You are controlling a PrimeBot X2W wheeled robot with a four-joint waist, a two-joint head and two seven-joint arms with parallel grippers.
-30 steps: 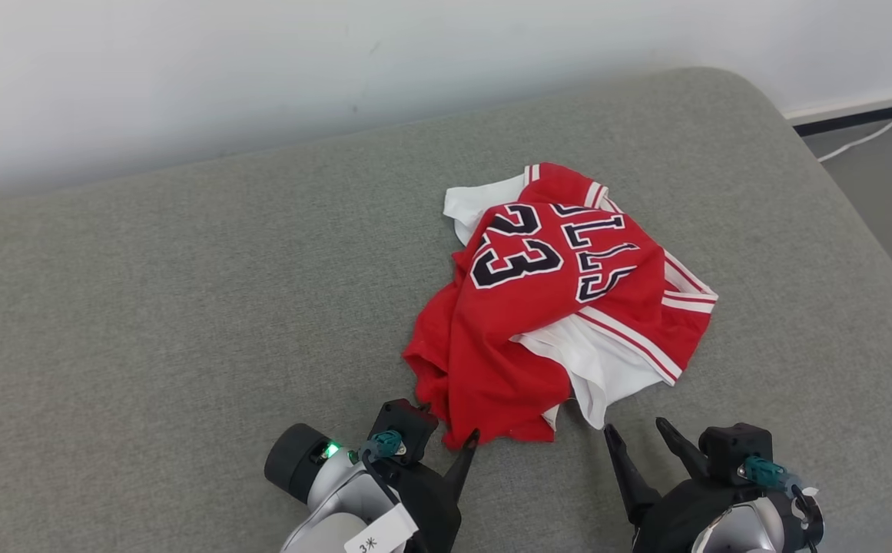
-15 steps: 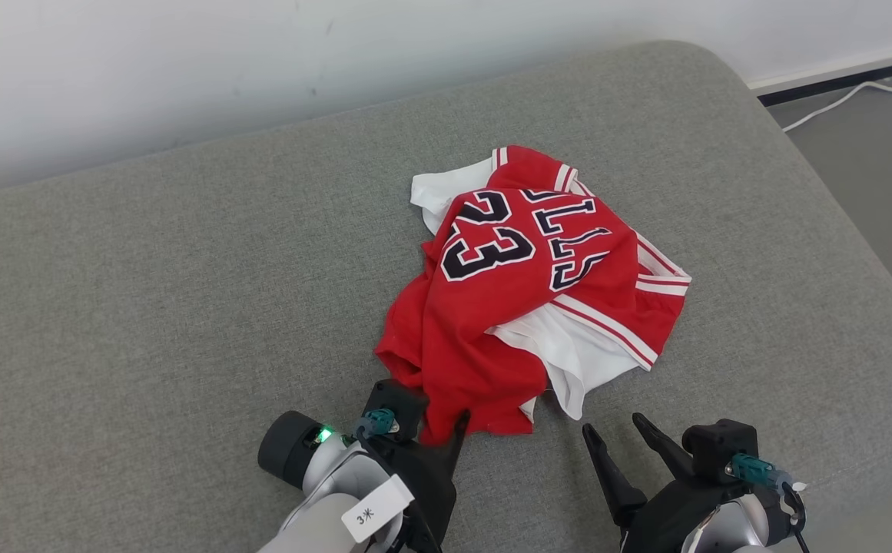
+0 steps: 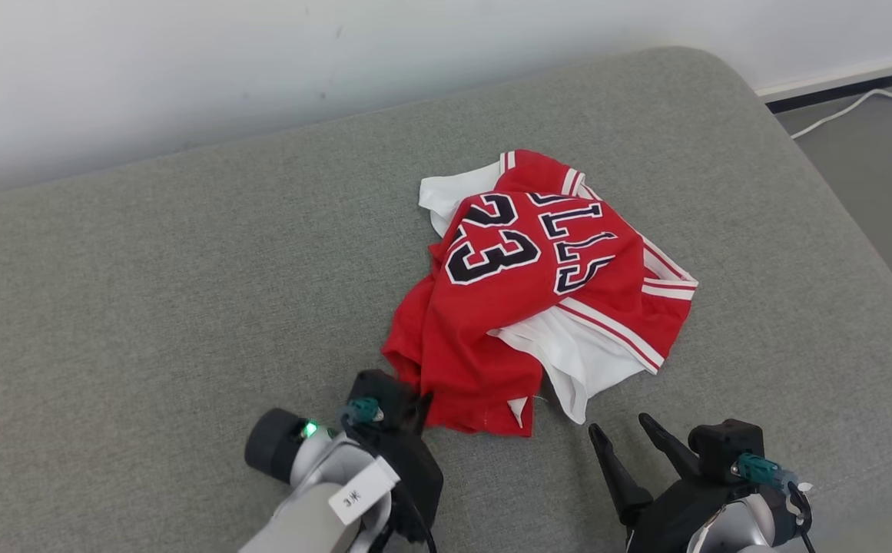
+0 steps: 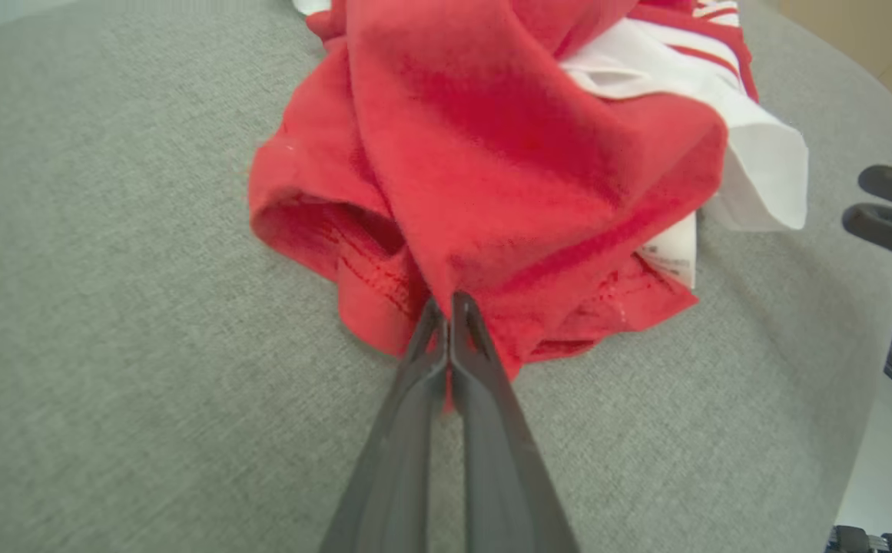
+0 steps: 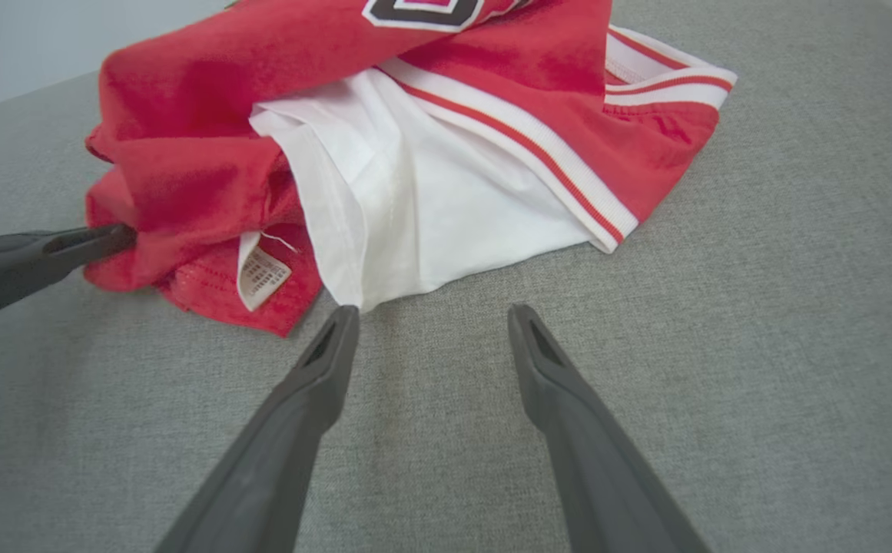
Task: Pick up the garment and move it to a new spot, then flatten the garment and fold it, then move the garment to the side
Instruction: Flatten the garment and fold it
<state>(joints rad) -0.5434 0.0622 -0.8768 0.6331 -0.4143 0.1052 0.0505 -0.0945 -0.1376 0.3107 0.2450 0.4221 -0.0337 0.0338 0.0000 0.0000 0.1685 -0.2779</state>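
Note:
The garment [image 3: 530, 292] is a red jersey with a black 23, white trim and a white inner layer, lying crumpled on the grey cushion [image 3: 146, 292]. My left gripper [image 3: 421, 401] is shut on the garment's near red hem; in the left wrist view the two fingers [image 4: 449, 307] meet with red cloth [image 4: 507, 169] pinched between them. My right gripper [image 3: 621, 430] stands open just short of the white flap [image 5: 430, 207], its left fingertip [image 5: 342, 315] at the flap's corner with bare cushion between the tips [image 5: 430, 311]. The left gripper's fingers [image 5: 69, 246] show at the right wrist view's left edge.
The cushion's rounded right edge [image 3: 837, 177] drops to a grey floor with a white cable [image 3: 853, 104]. A pale wall [image 3: 261, 61] runs behind. Bare cushion stretches wide to the garment's left [image 4: 107, 269]. A care label [image 5: 261, 273] hangs from the hem.
My left gripper has gone from open to shut, pinching the garment's near red hem. The right gripper stays open. The head camera has shifted a little.

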